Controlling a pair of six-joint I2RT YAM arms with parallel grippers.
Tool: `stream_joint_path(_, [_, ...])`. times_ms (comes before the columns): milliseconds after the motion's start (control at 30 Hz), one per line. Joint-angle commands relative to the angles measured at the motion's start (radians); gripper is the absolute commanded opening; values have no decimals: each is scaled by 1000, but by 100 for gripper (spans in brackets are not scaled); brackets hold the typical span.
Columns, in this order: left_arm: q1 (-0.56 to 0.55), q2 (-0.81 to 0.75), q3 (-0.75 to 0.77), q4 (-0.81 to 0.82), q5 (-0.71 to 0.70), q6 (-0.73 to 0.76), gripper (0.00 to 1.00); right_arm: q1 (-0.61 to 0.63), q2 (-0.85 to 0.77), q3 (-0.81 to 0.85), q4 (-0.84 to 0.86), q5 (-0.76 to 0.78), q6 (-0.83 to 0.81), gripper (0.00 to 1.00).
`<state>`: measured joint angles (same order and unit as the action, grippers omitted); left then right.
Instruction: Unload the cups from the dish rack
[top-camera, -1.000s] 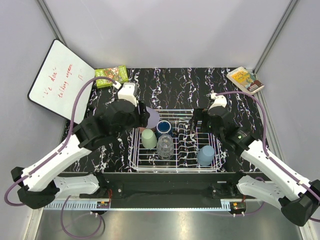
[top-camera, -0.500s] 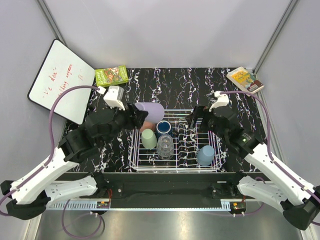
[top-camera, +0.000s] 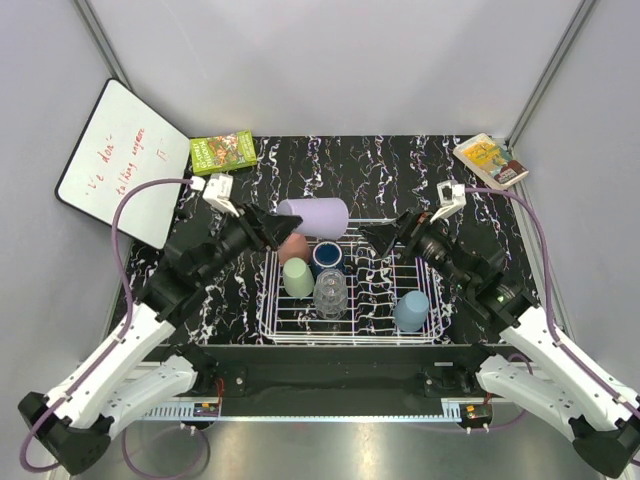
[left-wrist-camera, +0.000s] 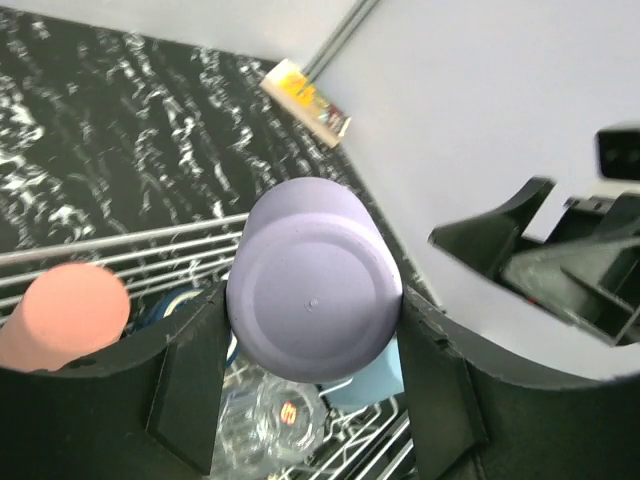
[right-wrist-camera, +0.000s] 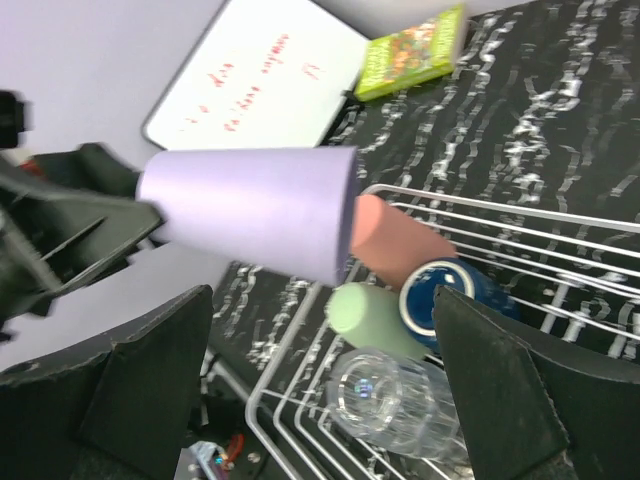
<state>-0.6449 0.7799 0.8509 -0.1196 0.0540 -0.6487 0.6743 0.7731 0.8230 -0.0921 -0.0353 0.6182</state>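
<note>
Lavender cup (top-camera: 318, 217), lying sideways above dish rack (top-camera: 352, 341), clamped in left gripper (top-camera: 283, 229). Right gripper (top-camera: 384, 235): fingers spread wide, holding nothing.

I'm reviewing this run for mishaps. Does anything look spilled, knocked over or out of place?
Nothing spilled or damaged. The only unusual thing is the lavender cup, held sideways in the left gripper above the far-left corner of the dish rack, which fits unloading. The other cups sit inside the rack.

The dish rack (top-camera: 375, 290) has open floor on its right, bar one blue-grey cup (top-camera: 411, 311).
</note>
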Motion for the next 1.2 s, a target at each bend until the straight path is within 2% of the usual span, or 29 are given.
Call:
stream_joint_path(0, [143, 28, -47, 365, 341, -153, 0, 2, -24, -38, 181, -104, 86, 100])
stream_joint_path(133, [215, 102, -96, 555, 530, -297, 0, 2, -46, -71, 230, -120, 106, 100])
stream_joint_path(333, [234, 193, -160, 832, 691, -454, 0, 2, -29, -53, 255, -130, 98, 100])
stream_joint_path(467, [234, 190, -174, 847, 722, -468, 0, 2, 14, -21, 262, -129, 80, 100])
stream_joint_path(600, [234, 157, -151, 766, 724, -421, 0, 2, 72, 5, 282, -150, 75, 100])
stream_joint_path(733, [234, 150, -157, 739, 721, -411, 0, 2, 106, 11, 316, -181, 90, 79])
stream_joint_path(767, [234, 150, -159, 739, 721, -411, 0, 2, 110, 11, 327, -184, 97, 69])
stream_joint_path(867, [234, 151, -171, 738, 715, -411, 0, 2, 118, 11, 338, -198, 104, 55])
stream_joint_path(933, [234, 159, -176, 738, 711, -408, 0, 1, 118, 11, 338, -204, 107, 49])
stream_joint_path(1067, [234, 177, -176, 736, 707, -404, 0, 1, 121, 11, 353, -236, 129, 46])
stream_joint_path(1167, [234, 203, -171, 738, 707, -404, 0, 1, 127, 15, 359, -256, 141, 30])
